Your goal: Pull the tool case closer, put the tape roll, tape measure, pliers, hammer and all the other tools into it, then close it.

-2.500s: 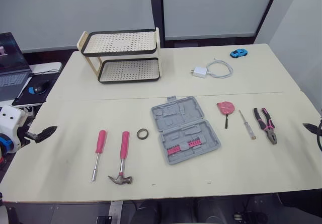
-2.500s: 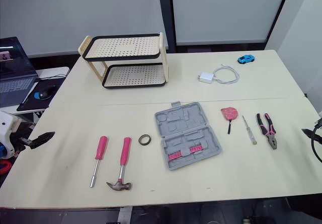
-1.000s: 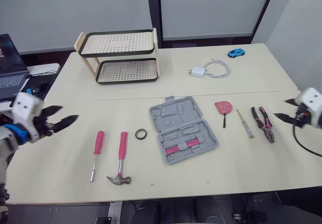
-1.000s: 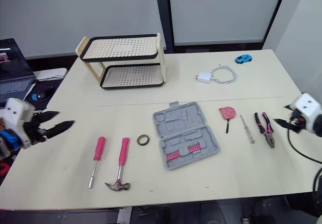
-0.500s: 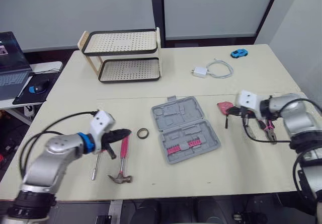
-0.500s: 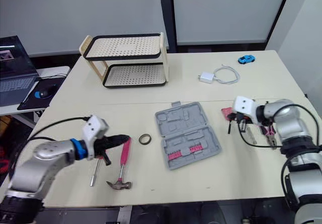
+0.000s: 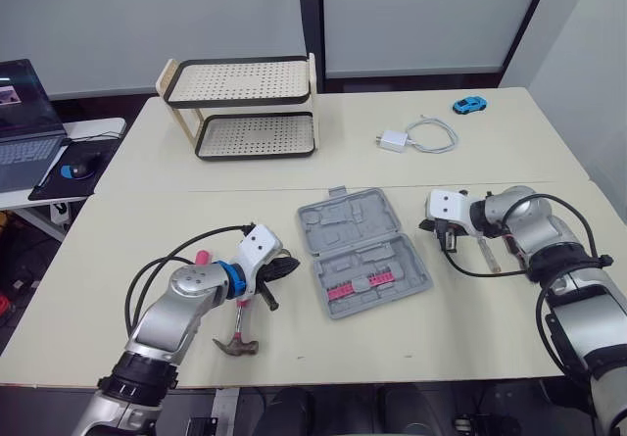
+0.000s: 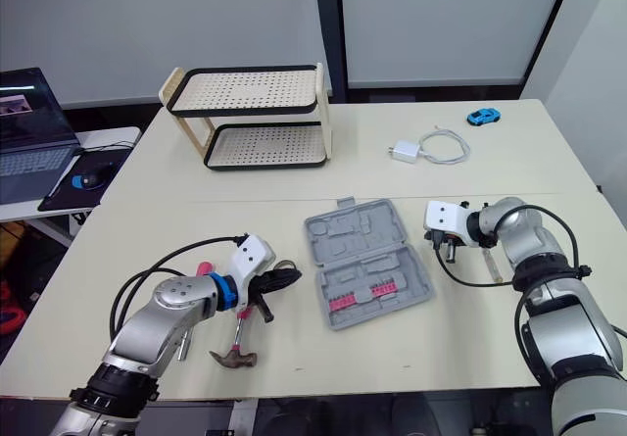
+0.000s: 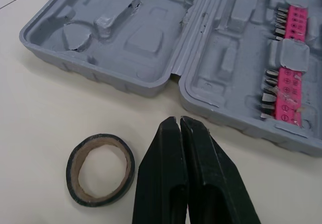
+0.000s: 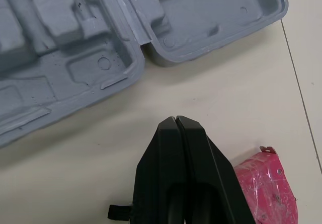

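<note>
Step 1 (case pull-in) judged in hand. Case (image 7: 343,222) lies open at centre of table (image 7: 470,328), not yet drawn toward 6 o'clock. It holds a pink bit strip (image 7: 358,286) and no loose tools.

L gripper (image 9: 176,119): jaws clenched on nothing, tips low over the table at case's 9 o'clock, near its side wall. Tape roll (image 9: 73,173) lies flat just beside the tips, apart from the case.

R gripper (image 10: 176,119): jaws also clenched and empty, at case's 3 o'clock, pointing at the lid corner with a gap of bare table between. Tape measure (image 10: 264,186) lies just beside this gripper, on the side away from the case.

Next move, est.: both sets of tips need contact w/ case walls or far rim, then an even drag to 6 o'clock. An uneven pull would likely spin the case, and the hinged halves may flex.

In the way:
- Tape roll by L tips could get shoved along.
- Hammer (image 7: 235,346) at case's 7–8 o'clock lies near the L forearm and close to the drag path.
- Pink screwdriver (image 7: 202,257) beyond it at 9 o'clock is no obstacle.
- Thin screwdriver (image 7: 487,253) at 3 o'clock lies under the R arm cable.

Elsewhere, well apart: rack (image 7: 245,108) at 11 o'clock, charger (image 7: 392,140) at 1 o'clock, toy car (image 7: 468,104) past it, laptop (image 7: 24,152) off the table at 10 o'clock.
</note>
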